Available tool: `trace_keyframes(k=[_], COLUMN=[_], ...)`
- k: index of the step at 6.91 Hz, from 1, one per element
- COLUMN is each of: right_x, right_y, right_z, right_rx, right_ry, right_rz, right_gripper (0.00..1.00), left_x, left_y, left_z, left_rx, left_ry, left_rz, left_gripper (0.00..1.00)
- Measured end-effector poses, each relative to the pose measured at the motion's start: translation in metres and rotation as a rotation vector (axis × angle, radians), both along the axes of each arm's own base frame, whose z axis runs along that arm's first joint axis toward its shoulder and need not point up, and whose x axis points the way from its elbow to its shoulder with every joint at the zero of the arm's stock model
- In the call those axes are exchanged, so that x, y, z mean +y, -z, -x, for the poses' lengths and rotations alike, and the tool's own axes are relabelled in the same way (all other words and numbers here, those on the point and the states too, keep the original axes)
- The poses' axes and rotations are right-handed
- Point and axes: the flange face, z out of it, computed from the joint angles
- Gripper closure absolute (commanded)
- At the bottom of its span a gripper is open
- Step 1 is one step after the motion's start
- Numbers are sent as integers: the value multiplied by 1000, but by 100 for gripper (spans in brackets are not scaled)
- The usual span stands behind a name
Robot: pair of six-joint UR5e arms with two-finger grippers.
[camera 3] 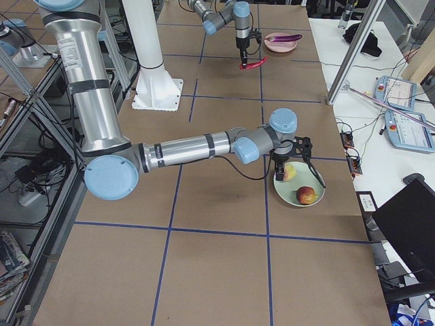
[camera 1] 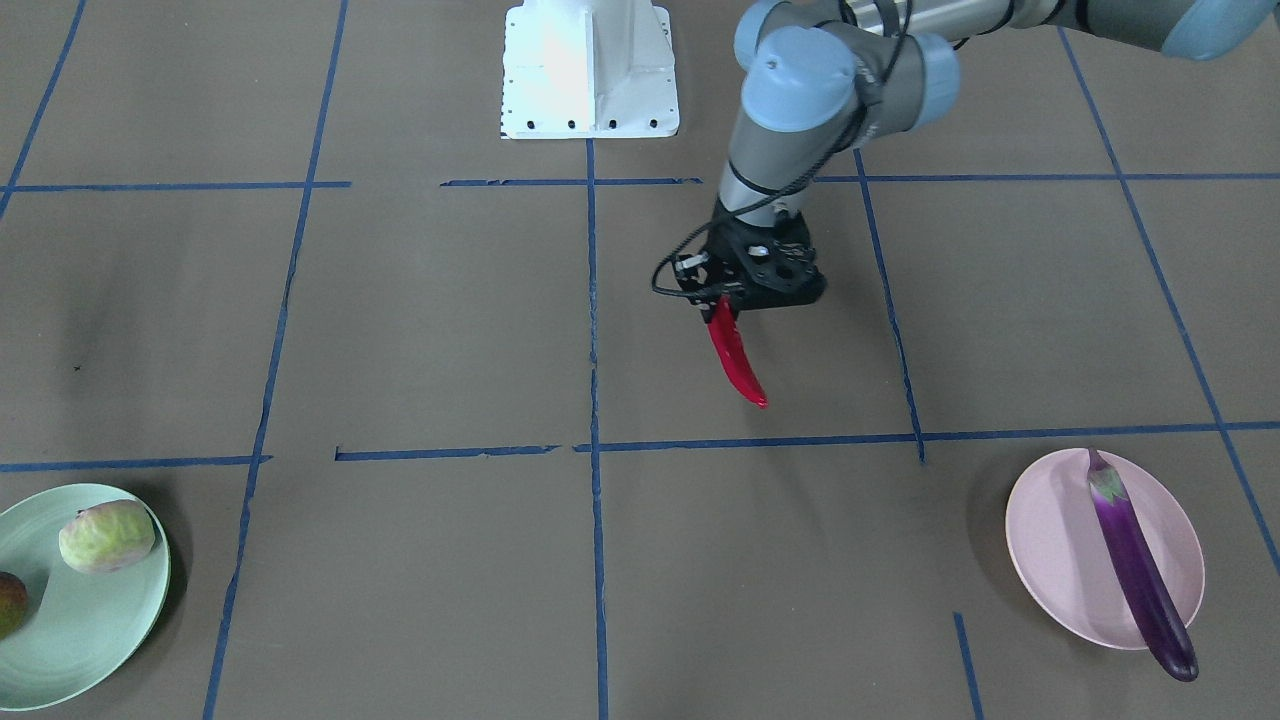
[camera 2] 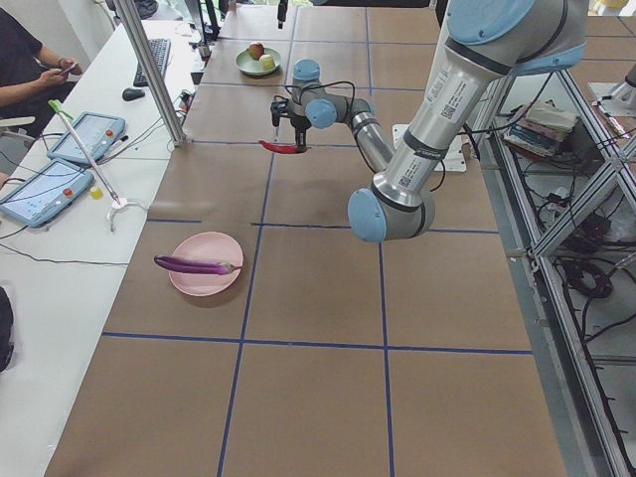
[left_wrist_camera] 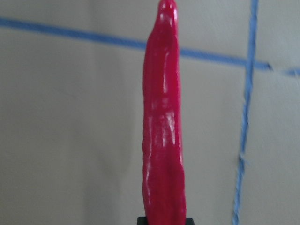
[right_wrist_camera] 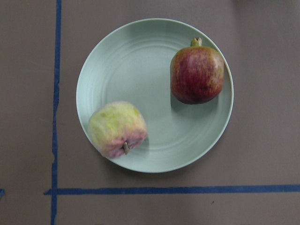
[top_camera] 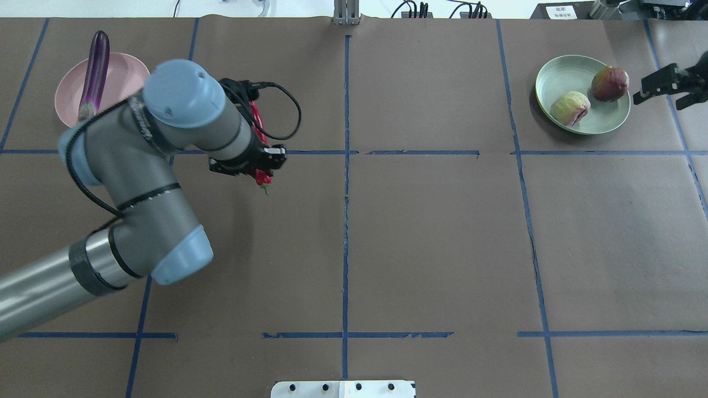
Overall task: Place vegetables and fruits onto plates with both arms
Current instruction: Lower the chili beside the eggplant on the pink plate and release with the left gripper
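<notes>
My left gripper (camera 1: 722, 300) is shut on the stem end of the red chili pepper (camera 1: 738, 362) and holds it above the table's middle; the chili fills the left wrist view (left_wrist_camera: 163, 122). The purple eggplant (camera 1: 1135, 560) lies across the pink plate (camera 1: 1050, 540), its tip past the rim. The pale green-pink blocky fruit (right_wrist_camera: 117, 129) and the red-blushed pomegranate-like fruit (right_wrist_camera: 197, 75) lie on the mint green plate (right_wrist_camera: 131, 65). My right gripper (top_camera: 661, 97) hovers above that plate, open and empty.
The robot's white base block (camera 1: 590, 70) stands at the table's near edge. Blue tape lines (camera 1: 592, 330) mark the brown table into squares. Operators' tablets and cables lie on a side bench (camera 2: 60, 169) beyond the plates.
</notes>
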Motion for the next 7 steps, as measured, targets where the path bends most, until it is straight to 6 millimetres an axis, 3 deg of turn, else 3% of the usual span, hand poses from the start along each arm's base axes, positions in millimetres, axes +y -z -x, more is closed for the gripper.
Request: trace_keyframes(k=[1,2,4,5,6,7], right_x=[42,72,100,110,114,116], right_y=[-9,-17,-21,-23,-24,-23], right_z=[-12,-21,-29,-31,-31,-31], right_rx=[-2,3,5,5,2,-11], right_ry=[1,-1,-1,0,4,11], right_rz=[13,28,45,51,55,57], right_gripper=[0,0,0,0,0,0], left_x=[-39,-82,-154,-176,-189,-198], left_y=[-29,-71,-177,-227,-258,-270], left_z=[46,92,153,174,182,182], left_rx=[-52,-116,-245,-278,-291,-294], left_ry=[-12,-24,-91,-119,-131,-135], left_rz=[-52,-63,-42,-45,-49,-50], left_gripper=[100,100,97,90,51,14])
